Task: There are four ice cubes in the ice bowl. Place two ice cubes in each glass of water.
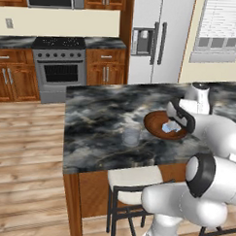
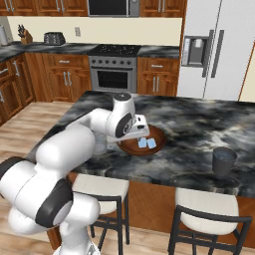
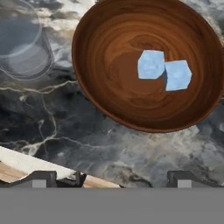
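- We see a dark marbled island counter (image 1: 105, 124) on a pale wood floor (image 1: 26, 150); beyond it stand the stove (image 1: 59, 64), wood cabinets (image 1: 10, 76) and a steel fridge (image 1: 152, 39).
- Left of the ice bowl (image 1: 156, 127) on the counter stands a glass of water (image 1: 132, 135), near it but apart.
- In the hand view we count two ice cubes (image 3: 164, 70) touching each other, just right of the bowl's middle.
- The gripper (image 3: 111, 177) hangs over the counter edge beside the bowl, its fingertips (image 3: 41, 178) spread wide and empty.
- The right base view adds a second, darker glass (image 2: 224, 160), well apart to the bowl's right, and two stools (image 2: 206, 211) under the counter edge.
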